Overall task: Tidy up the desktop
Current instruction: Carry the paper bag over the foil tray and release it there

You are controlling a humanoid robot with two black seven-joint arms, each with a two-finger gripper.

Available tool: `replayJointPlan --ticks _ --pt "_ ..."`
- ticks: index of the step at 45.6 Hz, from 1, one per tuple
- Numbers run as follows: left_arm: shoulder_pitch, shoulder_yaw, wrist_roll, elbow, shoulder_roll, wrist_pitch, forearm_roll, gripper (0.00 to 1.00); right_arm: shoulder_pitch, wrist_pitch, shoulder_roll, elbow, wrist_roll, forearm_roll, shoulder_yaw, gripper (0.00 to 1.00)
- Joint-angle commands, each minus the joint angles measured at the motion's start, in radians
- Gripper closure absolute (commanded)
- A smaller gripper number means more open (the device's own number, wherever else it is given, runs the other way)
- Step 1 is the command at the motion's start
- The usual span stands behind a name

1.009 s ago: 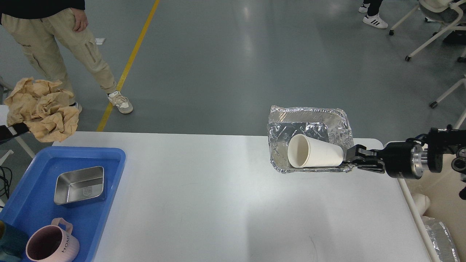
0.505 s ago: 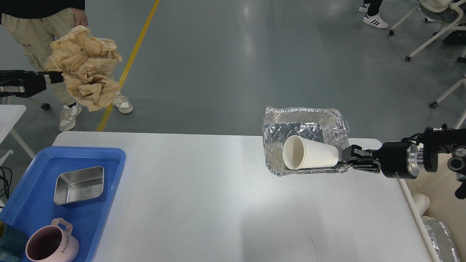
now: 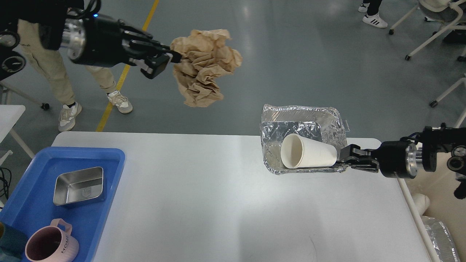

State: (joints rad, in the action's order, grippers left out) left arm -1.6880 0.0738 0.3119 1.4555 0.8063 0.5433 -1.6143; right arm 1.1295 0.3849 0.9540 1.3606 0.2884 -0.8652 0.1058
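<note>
Now the left gripper (image 3: 171, 58), clenched on the crumpled brown paper wad (image 3: 204, 67), has swung it rightward, high beyond the white rectangular worktop (image 3: 218, 203). The right gripper (image 3: 344, 160) grasps the crinkled foil tray (image 3: 302, 120) holding the tipped white paper cup (image 3: 307, 155), now nudged slightly left.

The desktop (image 3: 225, 203) is recorded as plain white. The tray (image 3: 22, 211) is blue; within it are noted a silver steel container (image 3: 79, 186) and a pink mug (image 3: 51, 244) with dark lettering. The crumpled paper (image 3: 204, 65) is tan. The foil pan (image 3: 302, 120) is shiny silver, the cup (image 3: 307, 156) white. A yellow line (image 3: 125, 69) is marked on grey floor (image 3: 291, 54).
</note>
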Motion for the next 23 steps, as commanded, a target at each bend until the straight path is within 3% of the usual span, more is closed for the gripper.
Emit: replayJointPlan --ticks 1,13,23 --pt "-0.074 -0.009 -0.013 -0.064 -0.162 0.014 -0.022 0.91 0.000 0.000 -0.001 0.000 0.002 0.000 0.000 1.00" --pt "-0.136 -0.022 -0.010 -0.332 -0.519 0.027 -0.093 0.92 0.003 0.000 0.003 0.020 0.002 0.000 -0.012 1.00" --pt "-0.134 -0.091 -0.010 -0.486 -0.722 0.009 -0.105 0.92 0.003 0.000 0.025 0.028 0.002 0.000 -0.012 1.00"
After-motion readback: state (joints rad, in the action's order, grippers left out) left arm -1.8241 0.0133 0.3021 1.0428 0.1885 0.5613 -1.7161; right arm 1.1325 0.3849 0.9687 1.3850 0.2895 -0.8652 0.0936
